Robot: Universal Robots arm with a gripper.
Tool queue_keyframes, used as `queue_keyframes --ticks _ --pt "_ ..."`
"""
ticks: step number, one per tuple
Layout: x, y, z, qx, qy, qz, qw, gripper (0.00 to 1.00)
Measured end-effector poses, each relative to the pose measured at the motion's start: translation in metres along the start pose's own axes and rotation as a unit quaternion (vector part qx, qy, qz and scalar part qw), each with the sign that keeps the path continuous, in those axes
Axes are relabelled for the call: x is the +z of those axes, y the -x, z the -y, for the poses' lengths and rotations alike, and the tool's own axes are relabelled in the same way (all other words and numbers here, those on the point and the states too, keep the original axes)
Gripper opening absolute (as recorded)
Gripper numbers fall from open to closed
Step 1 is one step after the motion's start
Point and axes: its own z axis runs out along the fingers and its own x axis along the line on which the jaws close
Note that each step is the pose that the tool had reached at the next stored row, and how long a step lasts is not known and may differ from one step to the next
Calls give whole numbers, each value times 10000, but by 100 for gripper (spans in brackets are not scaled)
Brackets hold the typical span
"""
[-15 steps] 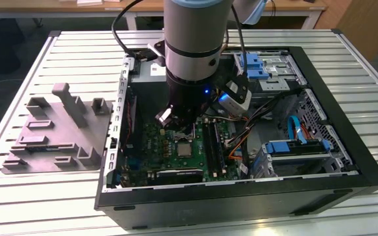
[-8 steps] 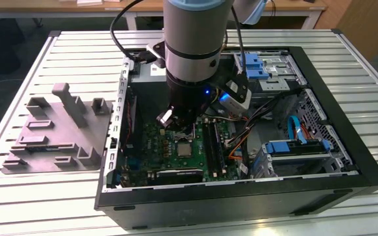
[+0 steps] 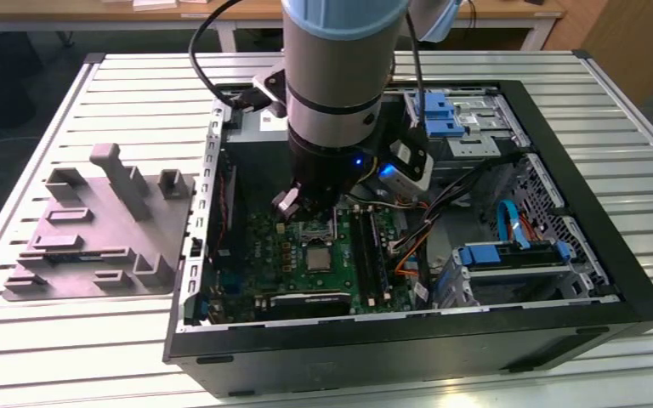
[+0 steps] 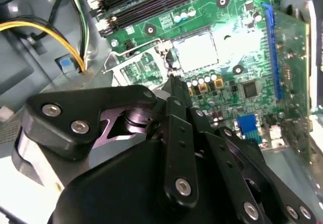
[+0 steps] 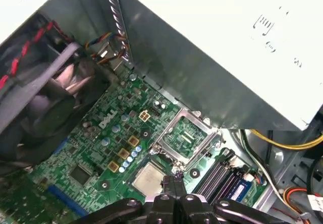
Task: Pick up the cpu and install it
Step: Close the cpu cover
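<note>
One cpu (image 5: 148,178) is seen seated flat on the green motherboard (image 5: 96,148), just beyond the tips of the single gripper (image 5: 174,181). The fingers (image 4: 176,95) are pressed together on nothing. One hinged socket frame (image 5: 184,135) stands open just past the cpu.

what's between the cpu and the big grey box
The open metal socket frame lies between the cpu and the grey box, seen in the first wrist view.
</note>
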Motion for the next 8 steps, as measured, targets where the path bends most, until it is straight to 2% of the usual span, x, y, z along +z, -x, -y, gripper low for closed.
queue_keyframes --ticks 4,6,8 --pt "66 86 65 -27 1 -4 10000 11" --pt "76 126 97 -38 10 0 10000 11" --pt "79 126 98 -42 10 0 10000 11"
